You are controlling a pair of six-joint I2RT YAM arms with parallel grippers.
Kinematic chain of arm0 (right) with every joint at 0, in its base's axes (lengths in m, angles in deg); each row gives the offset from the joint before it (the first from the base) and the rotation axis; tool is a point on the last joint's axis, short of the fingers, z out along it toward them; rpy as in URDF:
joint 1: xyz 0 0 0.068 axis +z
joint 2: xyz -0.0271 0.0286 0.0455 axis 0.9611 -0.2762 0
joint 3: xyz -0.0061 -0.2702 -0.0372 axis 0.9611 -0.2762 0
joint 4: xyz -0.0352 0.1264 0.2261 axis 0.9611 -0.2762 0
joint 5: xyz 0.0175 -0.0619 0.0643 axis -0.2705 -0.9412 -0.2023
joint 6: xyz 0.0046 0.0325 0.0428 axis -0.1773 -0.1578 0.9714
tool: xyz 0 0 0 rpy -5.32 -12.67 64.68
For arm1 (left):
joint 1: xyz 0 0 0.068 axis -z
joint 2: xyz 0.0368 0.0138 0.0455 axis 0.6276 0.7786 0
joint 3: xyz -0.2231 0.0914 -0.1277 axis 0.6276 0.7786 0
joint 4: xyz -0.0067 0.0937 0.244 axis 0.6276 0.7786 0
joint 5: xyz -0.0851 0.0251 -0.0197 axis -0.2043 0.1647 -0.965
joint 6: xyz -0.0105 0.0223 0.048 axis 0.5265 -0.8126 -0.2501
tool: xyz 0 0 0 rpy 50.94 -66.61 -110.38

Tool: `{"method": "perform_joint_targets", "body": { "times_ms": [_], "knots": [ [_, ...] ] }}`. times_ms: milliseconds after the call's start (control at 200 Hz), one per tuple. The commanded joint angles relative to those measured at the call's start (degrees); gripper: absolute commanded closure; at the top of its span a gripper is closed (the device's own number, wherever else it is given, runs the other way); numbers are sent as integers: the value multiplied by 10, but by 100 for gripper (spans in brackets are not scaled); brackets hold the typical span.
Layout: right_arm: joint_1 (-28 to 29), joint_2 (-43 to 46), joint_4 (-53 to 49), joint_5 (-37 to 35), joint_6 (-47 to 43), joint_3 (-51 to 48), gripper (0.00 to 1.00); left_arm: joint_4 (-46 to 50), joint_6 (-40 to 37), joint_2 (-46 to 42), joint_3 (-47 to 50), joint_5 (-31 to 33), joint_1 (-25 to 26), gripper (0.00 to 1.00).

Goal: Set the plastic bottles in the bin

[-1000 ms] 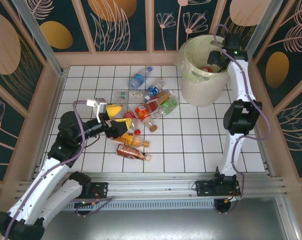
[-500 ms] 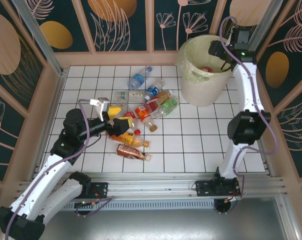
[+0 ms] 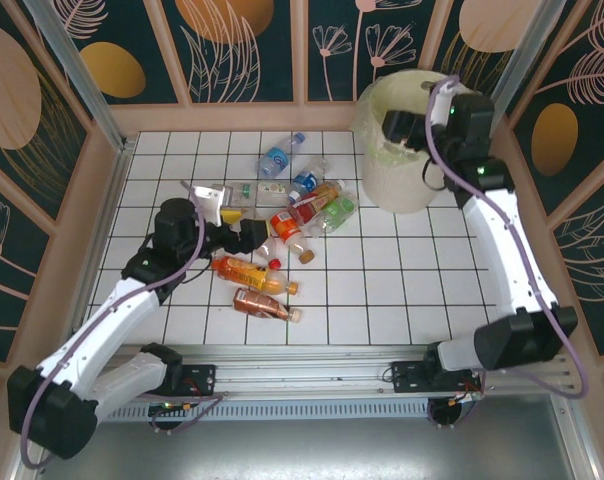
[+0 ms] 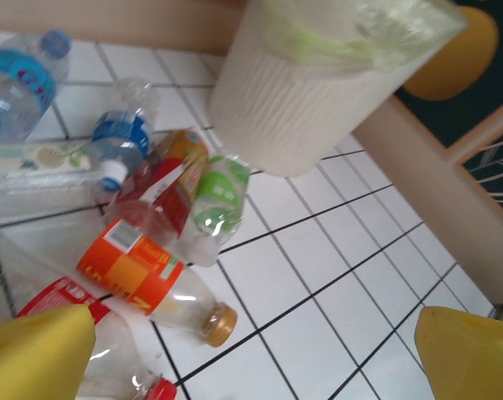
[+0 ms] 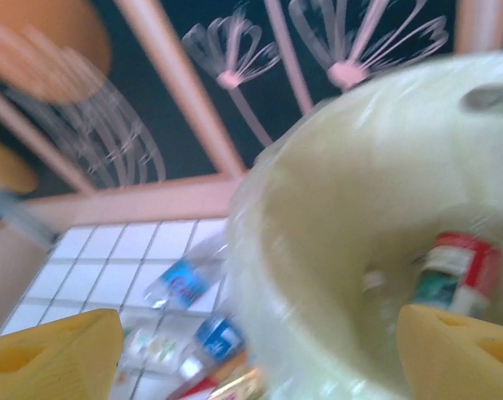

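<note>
Several plastic bottles lie in a heap mid-table: a blue-label one [image 3: 276,159], a green-label one [image 3: 337,211], an orange-label one [image 3: 287,223], an orange one [image 3: 244,270] and a reddish one [image 3: 265,305]. My left gripper [image 3: 244,232] hovers open at the heap's left edge. In the left wrist view, its yellow fingertips [image 4: 35,350] flank bare tile beside the orange-label bottle [image 4: 133,271]. The cream bin [image 3: 407,165] stands at the back right. My right gripper [image 3: 402,126] is open over its opening, holding nothing. A red-label bottle [image 5: 460,265] lies inside the bin [image 5: 343,250].
Wooden walls with dark floral panels enclose the white tiled table [image 3: 402,290]. Metal posts stand at both back corners. A flat clear pack with a pale label [image 4: 35,158] lies among the bottles. Open tiles stretch to the right of the heap and in front of the bin.
My right arm has risen, carrying its gripper up and slightly left over the bin while opening wider. My left gripper has come down at the heap's edge.
</note>
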Motion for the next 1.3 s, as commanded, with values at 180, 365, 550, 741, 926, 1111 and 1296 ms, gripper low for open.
{"method": "perform_joint_targets", "body": {
  "times_ms": [180, 365, 550, 741, 926, 1111, 1296],
  "knots": [
    [101, 108, 14, 139, 1, -188, 16, 20, 43, 40, -14, 27, 3, 1],
    [186, 95, 60, 63, 19, -283, 18, 39, 10, 13, -12, -48, 3, 1],
    [244, 26, 117, 17, 23, -299, 26, 76, 12, -56, -10, -11, 3, 1],
    [282, -84, 121, -24, 5, -245, 33, 158, -1, -93, -37, 29, 2, 1],
    [309, -208, 88, -78, -10, -156, 36, 205, -41, -112, -33, 59, 3, 1],
    [324, -307, 45, -132, -18, -71, 34, 151, -55, -152, 4, 36, 3, 1],
    [331, -362, 2, -155, -26, -17, 32, 104, -52, -180, 34, 11, 3, 2]
  ]
}}
